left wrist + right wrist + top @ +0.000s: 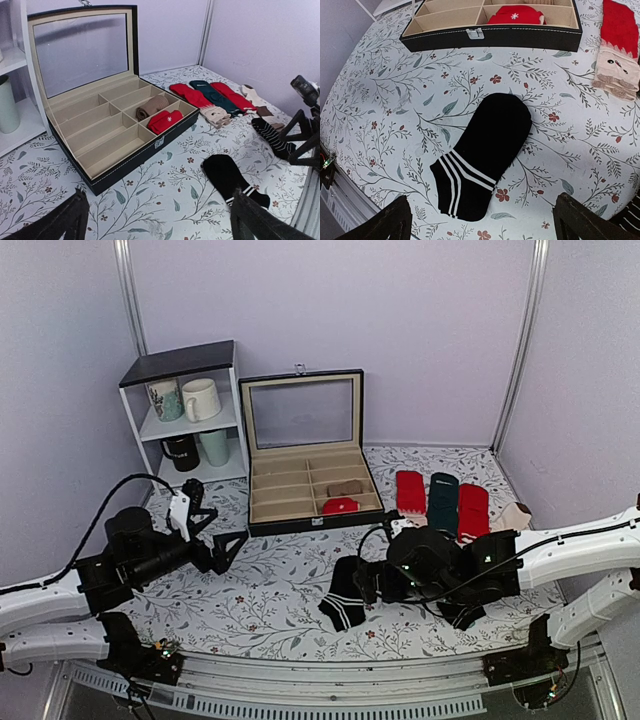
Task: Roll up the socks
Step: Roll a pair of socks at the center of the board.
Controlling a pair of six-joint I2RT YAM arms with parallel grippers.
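The socks [343, 598] lie flat on the flowered tablecloth near the front, black with white bands across the cuff, stacked as a pair. In the right wrist view the socks [485, 150] lie straight below my right gripper [483, 228], toe pointing away and cuff towards me. That gripper [372, 558] hovers open just right of them with nothing between its fingers [395, 220]. From the left wrist view the socks [227, 175] lie ahead to the right. My left gripper [215, 522] stands open and empty well to their left, its fingers [255, 220] wide apart.
An open black compartment box [310, 525] stands behind the socks, holding a red roll [340, 506] and a brown roll [345, 487]. Red and green socks [443, 498] lie at the right, with a thin-striped black sock [272, 135] nearby. A white shelf [185, 430] with mugs stands back left.
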